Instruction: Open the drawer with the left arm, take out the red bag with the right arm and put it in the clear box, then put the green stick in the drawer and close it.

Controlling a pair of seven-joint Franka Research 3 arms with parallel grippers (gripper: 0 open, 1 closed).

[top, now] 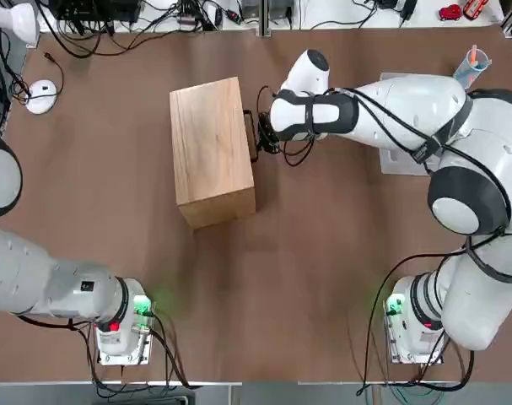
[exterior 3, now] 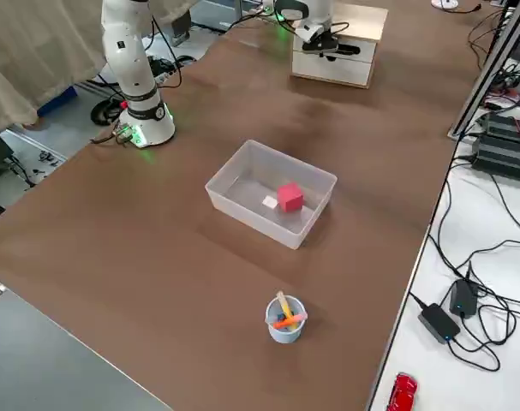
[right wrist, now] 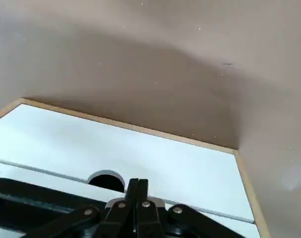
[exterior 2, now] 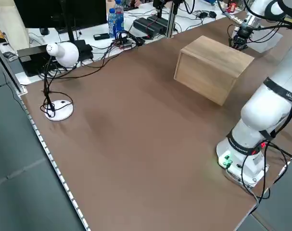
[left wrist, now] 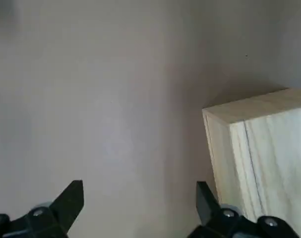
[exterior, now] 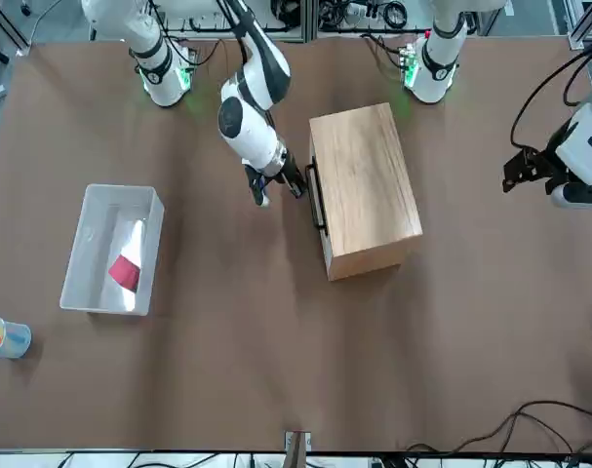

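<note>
Top view: the right gripper (top: 264, 135) is seen at the drawer (exterior: 321, 207) front of the wooden box (top: 212, 152), beside the thin dark loop handle (top: 251, 135). In the right wrist view its fingers (right wrist: 138, 191) are pressed together, nothing between them, w/ the pale drawer face right ahead; whether the tips touch the handle cannot be told. The drawer is shown flush w/ the box, i.e. closed.

The red bag (exterior: 124, 270) is seen inside the clear box (exterior: 81, 249), leaning near the small white label (exterior 3: 270, 202), well apart from the right gripper. The green stick is not made out in any view. A blue cup (exterior 3: 285, 319) w/ orange sticks is seen near the table edge, beyond the clear box.

The left gripper (exterior: 526, 168) is held off to the robot's left, well apart from the wooden box; in the left wrist view its fingers (left wrist: 71, 198) are spread wide, empty, w/ a box corner in sight. Bare brown table (top: 323, 253) is left on all sides of the wooden box; cables, a lamp (exterior 2: 64, 53) and bottles (exterior 2: 115, 21) are kept at the far edge.
</note>
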